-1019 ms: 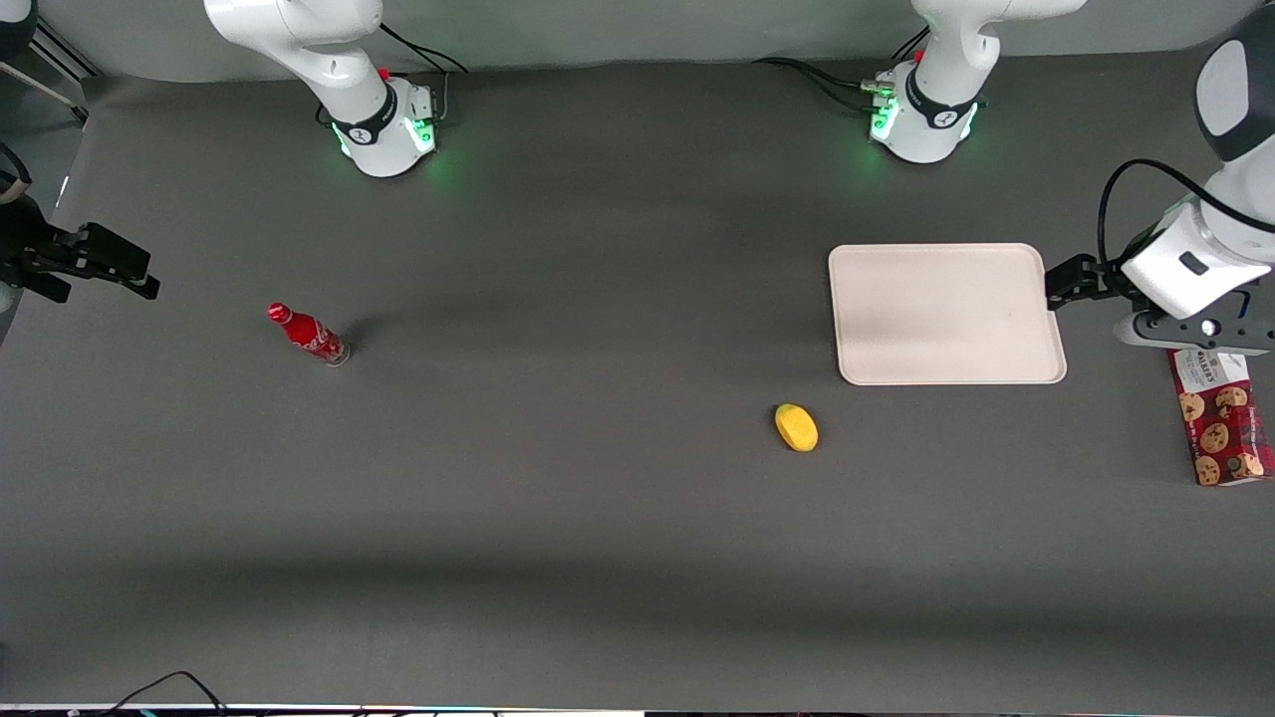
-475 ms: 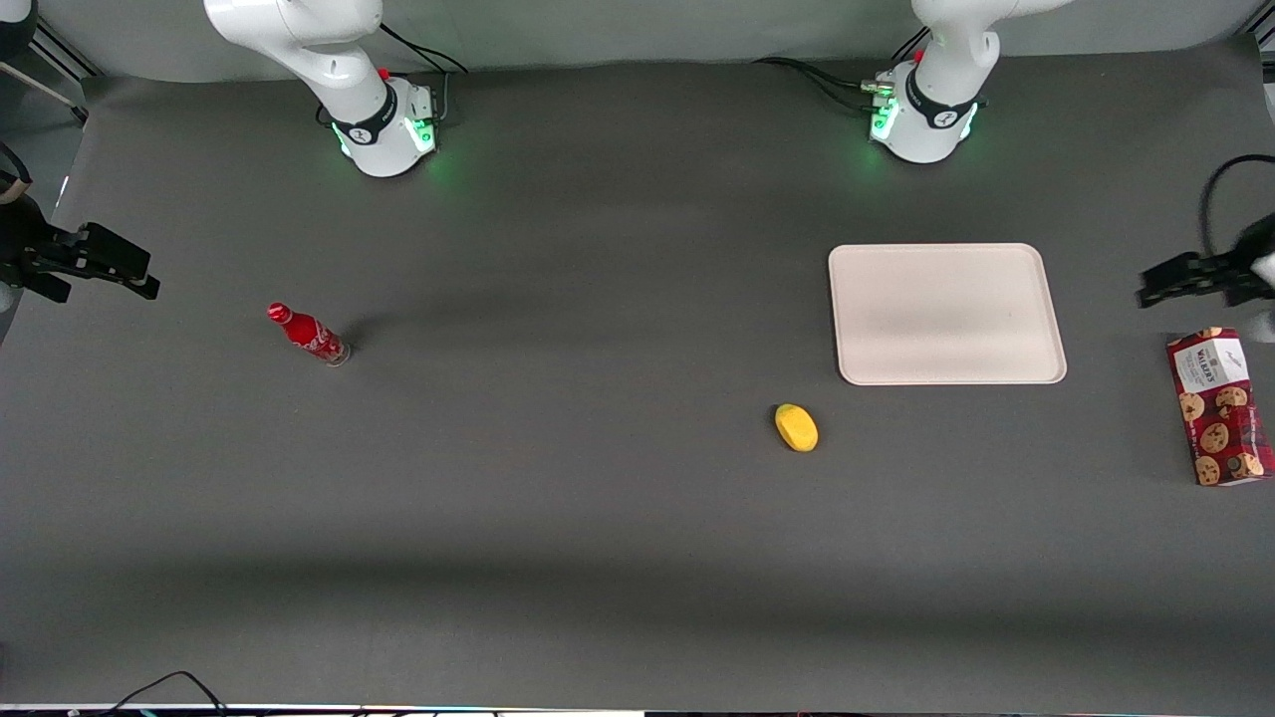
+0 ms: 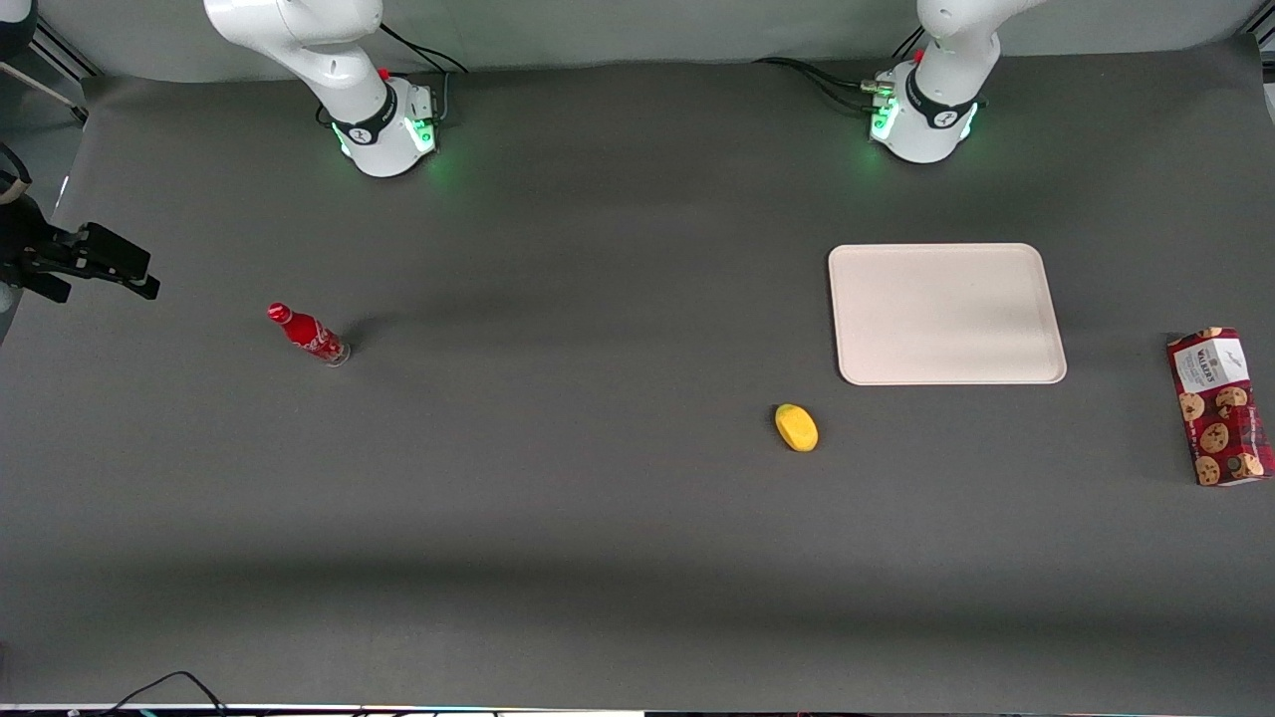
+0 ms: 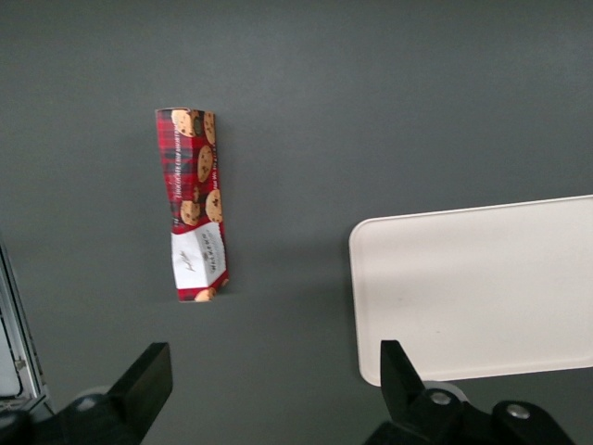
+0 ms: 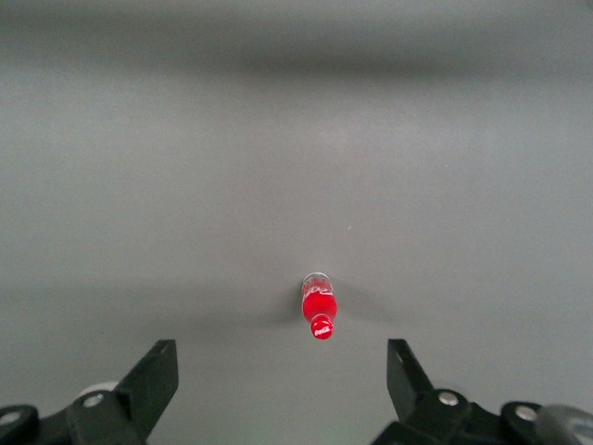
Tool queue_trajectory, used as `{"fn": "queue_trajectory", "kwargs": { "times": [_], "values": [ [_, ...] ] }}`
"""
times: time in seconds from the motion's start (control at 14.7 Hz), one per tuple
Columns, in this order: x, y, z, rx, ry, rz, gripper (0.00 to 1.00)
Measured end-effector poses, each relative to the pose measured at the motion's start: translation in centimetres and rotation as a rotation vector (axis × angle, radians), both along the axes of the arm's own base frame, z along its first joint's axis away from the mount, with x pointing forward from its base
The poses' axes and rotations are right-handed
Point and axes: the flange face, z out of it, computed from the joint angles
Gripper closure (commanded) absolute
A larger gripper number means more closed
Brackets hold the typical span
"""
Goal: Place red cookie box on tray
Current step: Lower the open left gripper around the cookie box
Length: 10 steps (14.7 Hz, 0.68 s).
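Note:
The red cookie box [image 3: 1219, 406] lies flat on the dark table at the working arm's end, apart from the tray and a little nearer the front camera. Its white label end points toward the arm bases. The cream-white tray [image 3: 946, 314] lies flat with nothing on it. The left arm's gripper is out of the front view. In the left wrist view the gripper [image 4: 275, 385] is open and empty, well above the table, and looks down on the box [image 4: 192, 204] and the tray's edge [image 4: 482, 287]. It touches neither.
A yellow fruit-like object [image 3: 796, 427] lies beside the tray, nearer the front camera. A small red bottle [image 3: 308, 335] stands toward the parked arm's end of the table and shows in the right wrist view [image 5: 319, 306]. The arm bases [image 3: 921, 110] stand at the table's back edge.
The left arm's gripper was over the label end of the box beside the tray. It has moved away toward the working arm's end and out of the front view. The box has not moved.

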Motion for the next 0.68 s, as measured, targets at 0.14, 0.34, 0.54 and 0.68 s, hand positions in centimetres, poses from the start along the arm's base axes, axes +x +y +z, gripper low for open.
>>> {"fn": "queue_trajectory", "kwargs": {
  "times": [0.14,0.34,0.54,0.68],
  "values": [
    [1.1,2.2,-1.6,-0.008,0.012,-0.03,0.0],
    [3.0,5.4,-5.5,-0.025,0.037,-0.122,0.0],
    [4.9,8.6,-9.8,0.001,0.005,-0.116,0.0],
    [5.4,10.6,-13.2,0.005,-0.011,-0.089,0.0]
  ]
}}
